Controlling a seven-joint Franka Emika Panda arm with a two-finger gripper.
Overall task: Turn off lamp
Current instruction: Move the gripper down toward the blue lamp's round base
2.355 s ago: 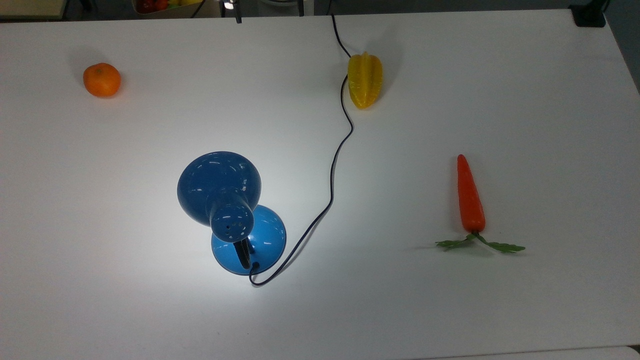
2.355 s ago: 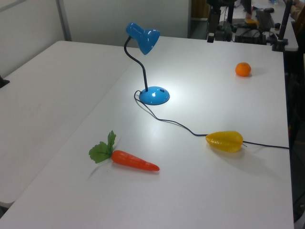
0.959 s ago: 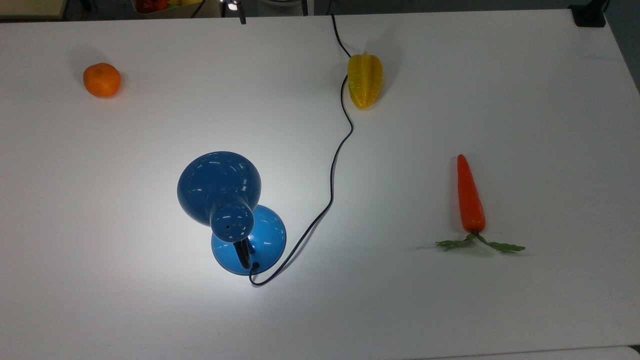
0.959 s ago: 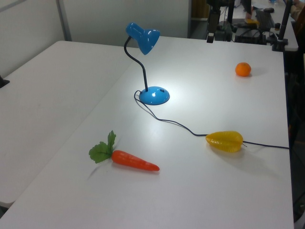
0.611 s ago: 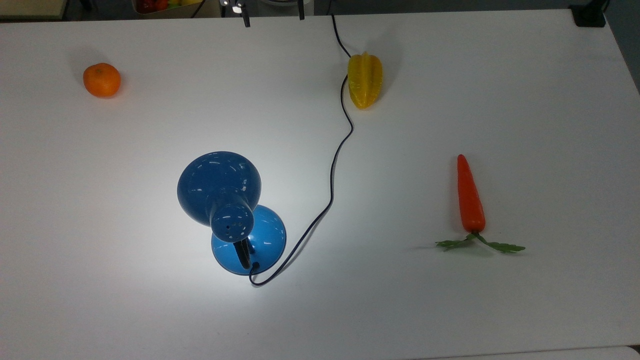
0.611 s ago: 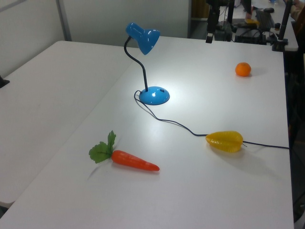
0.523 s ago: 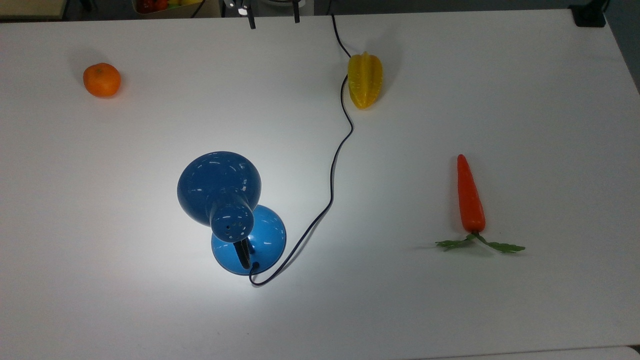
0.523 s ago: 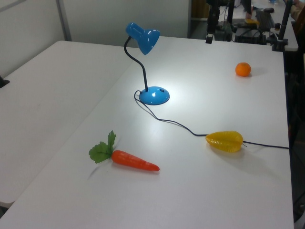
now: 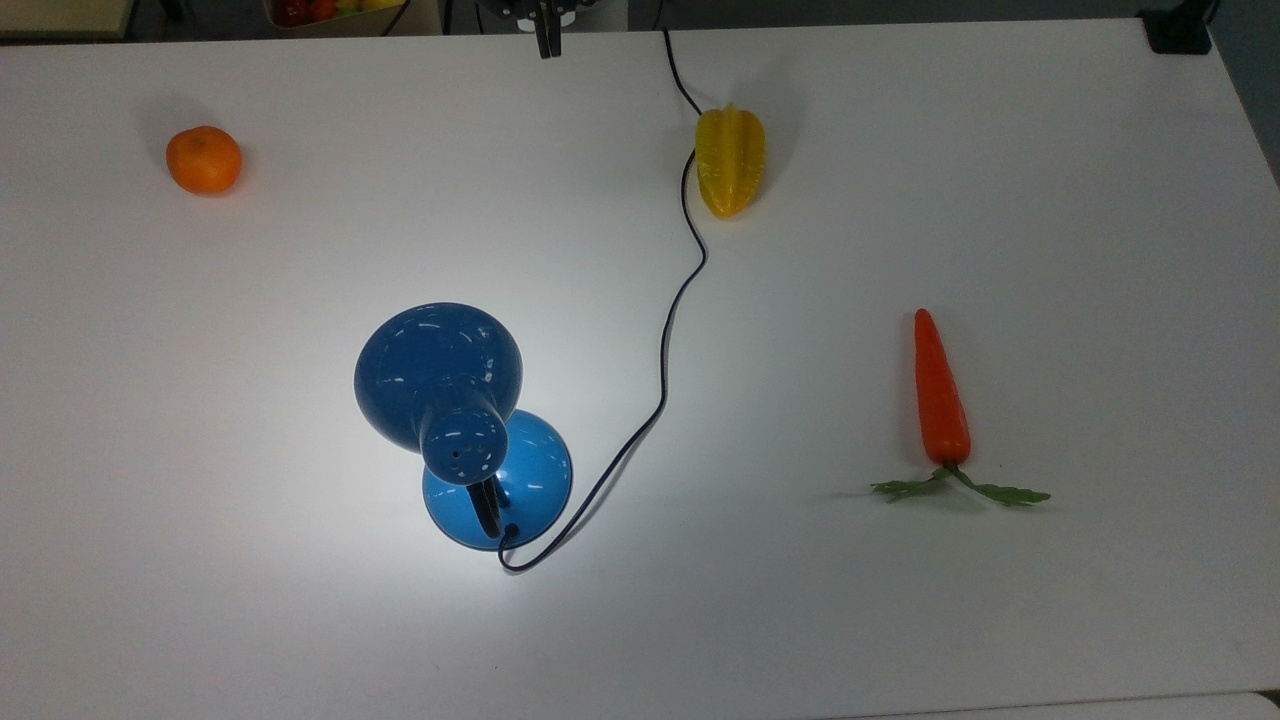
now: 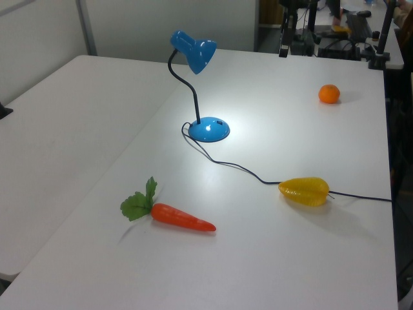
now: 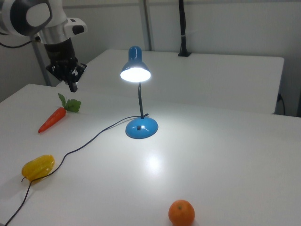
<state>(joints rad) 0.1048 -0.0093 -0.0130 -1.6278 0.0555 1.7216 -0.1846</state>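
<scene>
Lamp: I see the lamp [image 9: 463,430] near the middle of the surface [image 9: 1000,150], and it's lit; the shade glows white in the right view [image 11: 135,73] and throws a bright patch onto the surface around the base.
Lamp build: I've got a round blue base [image 10: 209,130], a thin black neck curving up, and the domed shade hanging out past the base toward the top view's left.
Cord: I follow the cord [image 9: 665,340] from the base, snaking toward the top view's top edge and passing just beside the starfruit [image 9: 730,160].
Tool: my tool [image 11: 72,85] hangs above the surface's edge, well apart from the lamp, at the right view's left. In the top view [image 9: 545,40] its fingers look pressed together with nothing between them.
Carrot: the carrot [image 9: 940,395] lies flat, leaves toward the top view's bottom, well to the top view's right of the lamp.
Orange: the orange [image 9: 203,159] sits alone near the top view's upper left corner.
Starfruit: yellow, ridged, lying on its side near the far edge in the top view.
</scene>
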